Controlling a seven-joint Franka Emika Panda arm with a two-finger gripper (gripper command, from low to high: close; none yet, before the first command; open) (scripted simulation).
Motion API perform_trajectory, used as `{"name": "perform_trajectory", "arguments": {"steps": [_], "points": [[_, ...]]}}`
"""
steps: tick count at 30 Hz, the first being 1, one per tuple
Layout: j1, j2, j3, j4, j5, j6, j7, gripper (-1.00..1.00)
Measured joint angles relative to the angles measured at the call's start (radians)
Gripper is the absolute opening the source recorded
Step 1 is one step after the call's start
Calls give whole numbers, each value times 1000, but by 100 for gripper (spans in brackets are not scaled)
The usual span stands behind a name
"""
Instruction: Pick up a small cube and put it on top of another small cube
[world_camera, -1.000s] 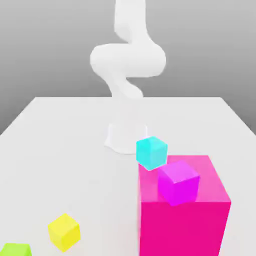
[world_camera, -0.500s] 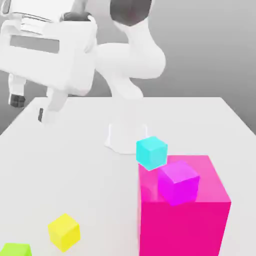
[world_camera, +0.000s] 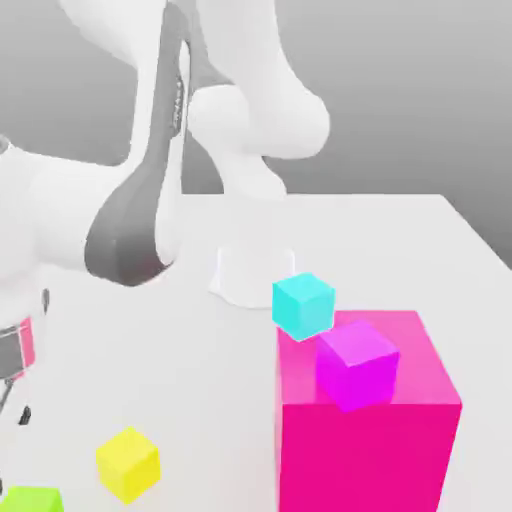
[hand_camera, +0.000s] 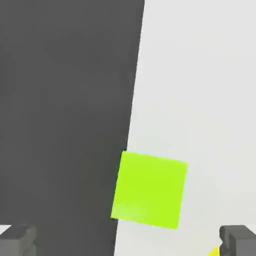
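Counting one lime-green cube (hand_camera: 149, 191), one yellow cube (world_camera: 128, 463).

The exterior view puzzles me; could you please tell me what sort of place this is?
Probably a simulated robot test bench: a plain white table against a featureless grey backdrop, a white robot arm, and flat-coloured blocks such as the big pink block and yellow cube.

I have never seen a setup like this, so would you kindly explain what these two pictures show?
This is a computer simulation of a white robot arm on a white table. One picture looks at the scene from outside; the other comes from a camera on the arm's hand, looking down past its pincer, whose two grey fingertips stand wide apart, holding nothing. On the table lie a lime-green cube near the table's edge, a yellow cube beside it, a cyan cube, and a big pink block with a magenta cube on top.
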Motion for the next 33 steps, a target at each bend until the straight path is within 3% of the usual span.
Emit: {"name": "perform_trajectory", "arguments": {"steps": [4,5,13,24,33], "points": [[-1,145,-10,30,10,102,21,0],[0,164,-11,34,9,117,23,-100],[-3,132,-8,27,14,95,20,-100],[129,-219,111,5,-23,-248,-61,-100],[353,-507,232,-6,99,-510,-259,-100]]}}
